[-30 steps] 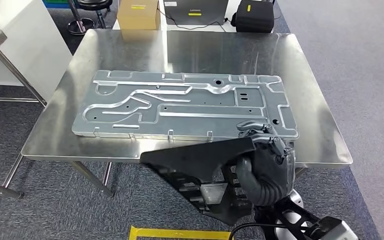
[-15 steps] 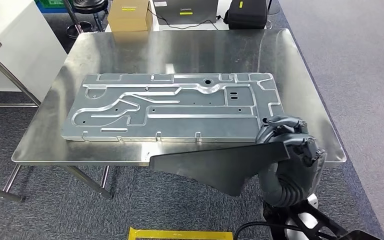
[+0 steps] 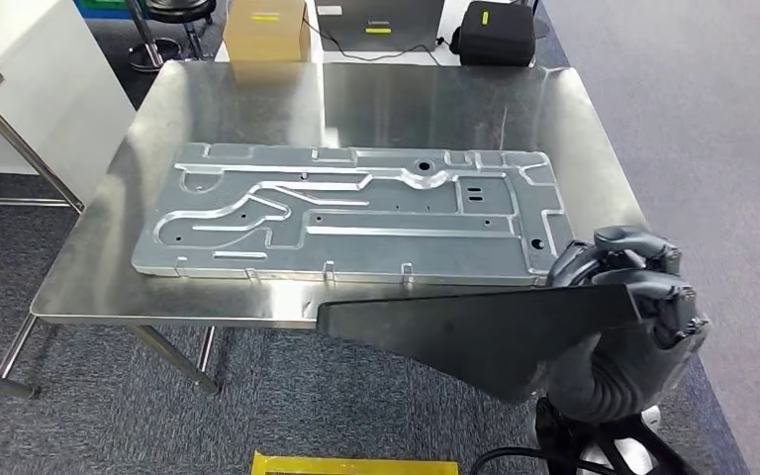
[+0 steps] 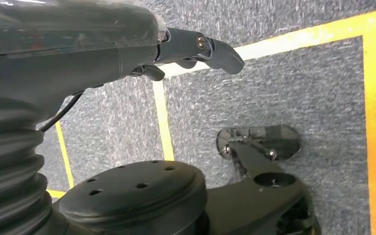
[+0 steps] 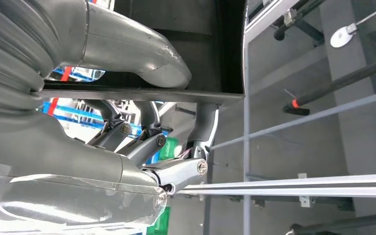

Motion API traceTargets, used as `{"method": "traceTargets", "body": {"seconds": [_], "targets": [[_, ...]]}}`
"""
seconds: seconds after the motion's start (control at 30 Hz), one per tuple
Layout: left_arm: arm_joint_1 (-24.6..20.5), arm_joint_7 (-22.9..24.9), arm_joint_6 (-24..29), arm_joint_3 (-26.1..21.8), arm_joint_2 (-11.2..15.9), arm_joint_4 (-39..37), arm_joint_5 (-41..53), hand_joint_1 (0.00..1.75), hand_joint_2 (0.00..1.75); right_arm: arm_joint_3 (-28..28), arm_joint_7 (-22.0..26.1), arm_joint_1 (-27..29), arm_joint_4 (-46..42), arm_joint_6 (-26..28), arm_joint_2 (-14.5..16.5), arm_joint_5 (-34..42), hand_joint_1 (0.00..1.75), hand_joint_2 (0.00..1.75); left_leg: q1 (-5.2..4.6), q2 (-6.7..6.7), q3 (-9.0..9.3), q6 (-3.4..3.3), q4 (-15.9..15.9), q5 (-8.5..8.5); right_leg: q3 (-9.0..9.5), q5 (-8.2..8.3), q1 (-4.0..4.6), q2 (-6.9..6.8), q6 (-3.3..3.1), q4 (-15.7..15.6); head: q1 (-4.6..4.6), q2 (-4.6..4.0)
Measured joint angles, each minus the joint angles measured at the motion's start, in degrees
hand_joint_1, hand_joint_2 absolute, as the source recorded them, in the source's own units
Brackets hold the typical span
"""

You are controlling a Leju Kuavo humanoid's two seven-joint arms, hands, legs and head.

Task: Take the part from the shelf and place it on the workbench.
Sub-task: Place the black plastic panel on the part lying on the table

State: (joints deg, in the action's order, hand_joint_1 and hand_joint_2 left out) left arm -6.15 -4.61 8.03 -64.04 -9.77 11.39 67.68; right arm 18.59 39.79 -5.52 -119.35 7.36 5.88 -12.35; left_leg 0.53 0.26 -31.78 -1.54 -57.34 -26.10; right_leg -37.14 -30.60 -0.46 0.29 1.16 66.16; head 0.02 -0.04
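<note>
Brushed, faintly reflective steel for the surface (image 3: 376,94); on it, a pressed plate (image 3: 356,213) of duller matt grey metal with ribs. Matt black, smooth plastic-looking sheet for the part (image 3: 465,327) at five o'clock, clasped by the right hand (image 3: 633,297) of satin grey metal fingers (image 5: 137,54) and ribbed rubbery cover. Coarse grey carpet floor (image 3: 712,148), plain brown cardboard box (image 3: 265,28) at twelve o'clock.

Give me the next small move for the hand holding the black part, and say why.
Probably carry it forward over the workbench before lowering. The right hand grips the black part at the near edge, mostly over carpet, and the large metal panel fills the middle, leaving a bare strip in front.
</note>
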Motion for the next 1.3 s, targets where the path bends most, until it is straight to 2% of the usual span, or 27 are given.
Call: {"method": "traceTargets", "body": {"seconds": [0.07,0.1,0.13,0.17,0.2,0.27,0.3,0.4,0.43,0.5,0.57,0.6,0.63,0.67,0.73,0.8,0.9,0.97,1.0,1.07,1.1,1.13,1.17,1.23,1.3], "targets": [[0.02,0.0,-0.01,0.0,0.0,0.0,0.01,0.0,1.75,0.01,0.0,-0.06,-0.24,0.74,-0.22,-0.11,1.75,1.75,-0.04,0.07,-0.09,-0.09,-0.04,0.02,-3.47,-2.99,-0.17,0.0,0.28,7.19,0.01,0.0],[0.06,0.0,-0.01,0.0,-0.01,0.0,0.01,0.0,1.75,0.01,-0.01,-0.06,-0.36,1.14,-0.32,-0.24,1.75,1.75,-0.05,0.08,-0.1,-0.08,-0.08,0.0,-4.21,-3.02,-0.25,-0.01,0.35,8.68,0.01,0.0],[0.09,0.0,-0.02,0.0,-0.03,0.0,0.01,0.0,1.75,0.01,-0.01,-0.09,-0.53,1.5,-0.39,-0.4,1.75,1.75,-0.05,0.07,-0.08,-0.04,-0.13,-0.02,-3.91,-2.0,-0.33,-0.02,0.36,8.02,0.01,0.0],[0.09,0.0,-0.02,0.0,-0.07,0.0,0.0,0.0,1.75,0.01,-0.01,-0.14,-0.75,1.82,-0.44,-0.58,1.75,1.75,-0.04,0.03,-0.02,0.03,-0.18,-0.07,-2.49,-0.12,-0.39,-0.06,0.31,5.16,0.01,0.0],[0.07,0.0,-0.03,0.0,-0.14,0.0,-0.01,0.0,1.75,0.01,-0.01,-0.26,-1.01,2.11,-0.47,-0.8,1.75,1.75,-0.04,-0.02,0.05,0.17,-0.25,-0.16,-0.4,2.01,-0.42,-0.12,0.2,1.02,0.02,0.0],[0.04,0.0,-0.03,0.0,-0.24,0.0,-0.02,0.0,1.75,0.01,0.0,-0.63,-1.42,2.62,-0.49,-1.23,1.75,1.75,-0.28,-0.08,0.0,0.64,-0.52,-0.4,2.82,4.3,-0.23,-0.23,-0.16,-5.66,-0.01,-0.01],[0.04,0.0,-0.03,0.0,-0.27,0.0,-0.03,0.0,1.75,-0.01,0.0,-0.78,-1.53,2.82,-0.49,-1.43,1.75,1.75,-0.36,-0.08,-0.07,0.95,-0.58,-0.47,3.41,4.51,-0.08,-0.21,-0.38,-7.07,-0.03,-0.01],[0.01,0.0,-0.03,0.0,-0.3,0.0,-0.06,0.0,1.75,-0.15,-0.01,-1.03,-1.74,3.2,-0.49,-1.75,1.75,1.75,-0.31,-0.05,-0.18,1.96,-0.7,-0.68,3.37,4.6,-0.02,-0.07,-1.26,-7.64,-0.07,0.0],[0.0,0.0,-0.03,0.0,-0.31,0.0,-0.06,0.0,1.75,-0.19,-0.01,-1.19,-1.8,3.31,-0.49,-1.84,1.75,1.75,-0.26,-0.05,-0.49,2.24,-1.53,-1.35,3.44,4.7,-0.12,-0.08,-1.62,-7.82,-0.07,0.0],[0.01,0.0,-0.03,0.0,-0.31,0.0,-0.05,0.0,1.75,-0.23,-0.01,-1.55,-1.9,3.74,-0.49,-2.04,1.75,1.75,-0.13,-0.07,-2.68,2.64,-6.61,-4.41,3.57,4.8,-0.22,-0.18,-2.18,-8.03,-0.11,0.0],[0.08,0.0,-0.03,0.0,-0.31,0.0,-0.06,0.0,1.75,-0.27,-0.01,-1.68,-1.91,4.28,-0.49,-2.21,1.75,1.75,-0.09,-0.08,-6.22,2.83,-14.28,-7.84,3.54,4.73,-0.11,-0.24,-2.42,-7.98,-0.14,0.0],[0.1,0.0,-0.03,0.0,-0.31,0.0,-0.06,0.0,1.75,-0.3,-0.01,-1.69,-1.91,4.54,-0.5,-2.28,1.75,1.75,-0.07,-0.07,-7.42,2.88,-16.79,-8.46,3.53,4.71,-0.06,-0.25,-2.46,-7.93,-0.13,0.0],[0.11,0.0,-0.03,0.0,-0.31,0.0,-0.04,0.0,1.75,-0.31,-0.01,-1.73,-1.91,4.73,-0.5,-2.31,1.75,1.75,-0.07,-0.07,-7.68,2.87,-17.21,-7.94,3.53,4.67,-0.03,-0.22,-2.47,-7.86,-0.13,0.0],[0.1,0.0,-0.04,0.0,-0.31,0.0,-0.02,0.0,1.75,-0.32,-0.01,-1.79,-1.91,4.87,-0.51,-2.33,1.75,1.75,-0.07,-0.07,-6.94,2.79,-15.53,-6.44,3.57,4.62,-0.01,-0.17,-2.45,-7.77,-0.14,0.0],[0.07,0.0,-0.05,0.01,-0.31,0.0,0.05,0.0,1.75,-0.41,-0.01,-2.05,-1.91,4.98,-0.51,-2.33,1.75,1.75,-0.1,-0.08,-3.52,2.37,-8.1,-2.44,3.67,4.43,0.07,-0.04,-2.27,-7.55,-0.13,0.0],[-0.02,0.0,-0.06,0.03,-0.32,0.0,0.08,0.0,1.75,-0.66,-0.02,-2.42,-1.91,5.03,-0.52,-2.23,1.75,1.75,-0.28,-0.13,-0.94,1.83,-2.39,-0.68,3.5,4.32,0.24,0.05,-1.81,-7.31,-0.08,0.0],[0.01,-0.01,-0.16,0.09,-0.35,0.0,0.1,0.0,1.75,-1.3,-0.05,-2.84,-1.9,4.95,-0.55,-1.46,1.75,1.75,-0.35,-0.24,-0.58,1.03,-0.96,-0.55,3.23,4.4,0.25,-0.03,-0.87,-7.28,-0.06,0.0],[0.05,-0.09,-0.28,0.15,-0.41,0.0,0.11,0.0,1.75,-2.23,-0.09,-3.37,-1.8,4.67,-0.55,-0.45,1.75,1.75,-0.14,-0.21,-0.45,0.4,-0.48,-0.16,2.54,3.07,0.15,-0.07,-0.26,-5.54,-0.03,0.0],[0.01,-0.15,-0.32,0.19,-0.44,0.0,0.13,0.0,1.75,-3.07,-0.2,-3.92,-1.6,4.32,-0.55,0.21,1.75,1.75,-0.08,-0.16,-0.4,0.17,-0.3,-0.02,1.4,1.51,0.07,-0.08,0.0,-2.97,-0.03,0.0],[-0.07,-0.25,-0.36,0.29,-0.46,0.0,0.17,0.0,1.75,-5.53,-0.52,-5.33,-0.76,3.3,-0.54,1.7,1.75,1.75,-0.13,-0.1,-0.48,-0.05,-0.29,0.03,-2.08,-1.96,-0.09,-0.11,0.38,4.44,-0.02,0.0],[-0.06,-0.26,-0.37,0.32,-0.46,0.0,0.21,0.0,1.75,-7.05,-0.82,-6.05,-0.13,2.64,-0.53,2.46,1.75,1.75,-0.15,-0.09,-0.48,-0.07,-0.32,0.03,-3.49,-2.75,-0.18,-0.11,0.51,7.3,-0.02,0.0],[-0.02,-0.27,-0.38,0.34,-0.47,0.0,0.24,0.0,1.75,-8.6,-1.19,-6.83,0.6,1.98,-0.51,3.14,1.75,1.75,-0.16,-0.1,-0.47,-0.08,-0.35,0.01,-3.99,-2.39,-0.27,-0.12,0.57,8.19,-0.02,-0.01],[0.0,-0.26,-0.37,0.36,-0.51,0.0,0.25,0.0,1.75,-10.14,-1.63,-7.79,1.42,1.31,-0.49,3.72,1.75,1.75,-0.15,-0.13,-0.42,-0.05,-0.4,0.0,-3.4,-0.96,-0.36,-0.14,0.57,6.8,-0.02,-0.01],[-0.06,-0.27,-0.33,0.39,-0.69,0.0,0.2,0.0,1.75,-12.89,-2.35,-10.17,3.16,0.14,-0.42,4.46,1.75,1.75,-0.21,-0.2,-0.37,0.14,-0.55,-0.13,-0.08,2.98,-0.41,-0.18,0.32,-0.41,-0.01,-0.01],[-0.16,-0.39,-0.31,0.39,-0.95,0.0,-0.02,0.0,1.75,-15.28,-2.55,-12.47,5.11,-0.75,-0.31,4.76,1.75,1.75,-0.43,-0.29,-0.56,0.59,-0.84,-0.28,2.43,4.8,-0.22,-0.18,-0.08,-6.08,-0.06,0.0]]}}
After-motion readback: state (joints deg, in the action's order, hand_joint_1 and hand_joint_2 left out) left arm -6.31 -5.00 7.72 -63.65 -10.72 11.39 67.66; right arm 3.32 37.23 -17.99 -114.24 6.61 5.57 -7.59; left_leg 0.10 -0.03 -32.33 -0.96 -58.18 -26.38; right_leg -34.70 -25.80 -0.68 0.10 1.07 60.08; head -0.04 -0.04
